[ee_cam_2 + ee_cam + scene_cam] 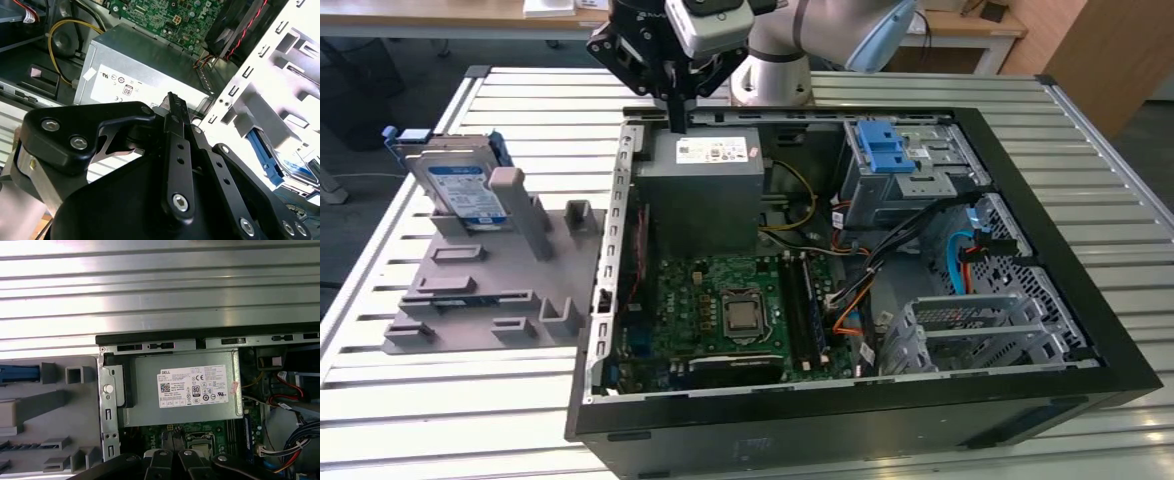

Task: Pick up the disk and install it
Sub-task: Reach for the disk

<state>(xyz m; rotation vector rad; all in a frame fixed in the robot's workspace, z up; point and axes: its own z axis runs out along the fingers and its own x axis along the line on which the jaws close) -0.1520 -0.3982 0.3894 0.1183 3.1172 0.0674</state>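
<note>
The disk (460, 185) is a silver drive with a white-and-blue label and blue side rails. It stands upright on edge in the grey fixture (480, 300), at the exterior view's left, outside the computer case. Its blue rail (20, 374) shows in the first wrist view, and its label and rail (292, 167) in the second wrist view. My gripper (678, 120) hangs over the rear edge of the case, just above the power supply, well to the right of the disk. Its black fingers (172, 100) are shut together with nothing between them.
The open black computer case (1067, 250) lies on a slatted metal table (454, 400). Inside are the grey power supply (700, 190) with a white sticker, the green motherboard (734, 310), loose cables and a drive cage with a bright blue clip (887, 150).
</note>
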